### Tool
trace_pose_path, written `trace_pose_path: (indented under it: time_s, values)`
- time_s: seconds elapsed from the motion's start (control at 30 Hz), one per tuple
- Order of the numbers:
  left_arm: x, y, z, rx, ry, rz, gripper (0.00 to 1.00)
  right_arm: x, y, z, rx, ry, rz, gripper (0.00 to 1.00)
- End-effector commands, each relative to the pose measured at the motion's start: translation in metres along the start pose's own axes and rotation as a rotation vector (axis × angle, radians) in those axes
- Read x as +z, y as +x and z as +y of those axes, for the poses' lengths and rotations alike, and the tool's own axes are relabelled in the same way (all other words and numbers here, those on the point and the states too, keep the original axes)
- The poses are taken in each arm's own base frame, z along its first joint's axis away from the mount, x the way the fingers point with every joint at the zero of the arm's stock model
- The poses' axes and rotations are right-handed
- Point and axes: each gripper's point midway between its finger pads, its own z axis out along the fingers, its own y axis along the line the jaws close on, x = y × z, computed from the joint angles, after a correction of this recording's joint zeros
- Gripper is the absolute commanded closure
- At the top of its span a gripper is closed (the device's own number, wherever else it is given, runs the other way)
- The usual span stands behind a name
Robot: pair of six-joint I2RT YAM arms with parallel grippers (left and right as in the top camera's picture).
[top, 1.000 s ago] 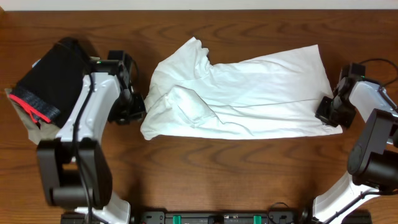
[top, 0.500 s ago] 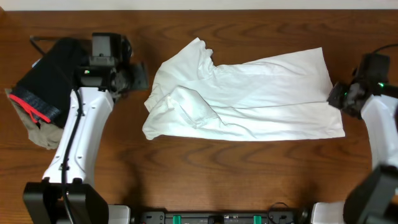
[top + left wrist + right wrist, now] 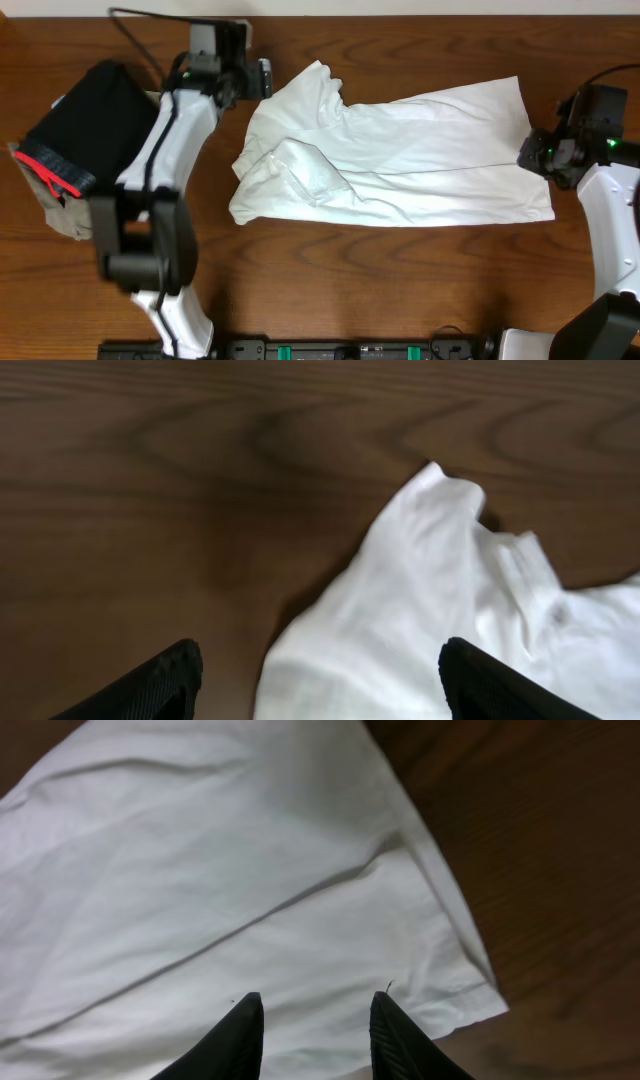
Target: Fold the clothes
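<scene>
From above, the white T-shirt (image 3: 400, 150) lay spread across the middle of the bench (image 3: 350, 290), rumpled, with a sleeve bunched up on its left half and its right edge fairly straight. The left gripper (image 3: 257, 78) was up by the far edge, just beside the shirt's upper-left corner, not touching it as far as I could see. The right gripper (image 3: 528, 158) hovered well above the shirt's right edge, about halfway along it. Off at the left end was a folded black garment (image 3: 90, 115) with a red-pink band (image 3: 52, 172), stacked on a tan garment (image 3: 40, 205), well apart from the shirt.

Down the left wrist camera, the left gripper (image 3: 320, 685) had its jaws spread wide, with nothing between them. A pointed corner of the T-shirt (image 3: 420, 610) lay ahead and to the right, and bare wood (image 3: 150, 480) filled the rest.

Down the right wrist camera, the right gripper (image 3: 315, 1035) had its jaws parted by a modest gap, with no cloth pinched. The T-shirt (image 3: 200, 870) filled most of the frame beneath them, its hemmed corner (image 3: 490, 1000) lying flat against the dark bench (image 3: 540, 840).
</scene>
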Motion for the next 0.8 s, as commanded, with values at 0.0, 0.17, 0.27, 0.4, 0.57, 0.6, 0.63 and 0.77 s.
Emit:
trace_pose_path:
  time_s: [0.0,0.17,0.27,0.4,0.57,0.6,0.63,0.77]
  values:
    - [0.018,-0.022,-0.005,0.021,0.047,-0.024,0.22,-0.001,0.004,0.008,-0.034,-0.013,0.012,0.66]
    - [0.059,-0.010,0.004,0.011,0.043,0.026,0.22,-0.001,0.006,0.008,-0.039,-0.012,0.021,0.67]
    - [0.077,0.007,0.007,0.001,0.050,0.070,0.22,-0.001,0.006,0.008,-0.039,-0.012,0.021,0.67]
    - [0.094,0.027,0.006,-0.009,0.076,0.119,0.23,-0.001,0.006,0.008,-0.039,-0.013,0.018,0.66]
    - [0.103,0.042,-0.008,-0.002,0.113,0.161,0.23,-0.001,0.005,0.009,-0.039,-0.014,0.014,0.66]
    - [0.105,0.045,-0.010,0.002,0.115,0.170,0.23,-0.001,0.005,0.009,-0.039,-0.014,0.014,0.66]
    - [0.106,0.049,-0.013,0.008,0.118,0.182,0.23,-0.001,0.004,0.009,-0.039,-0.014,0.013,0.66]
    - [0.115,0.069,-0.020,0.017,0.122,0.240,0.28,-0.001,0.005,0.009,-0.039,-0.014,0.014,0.66]
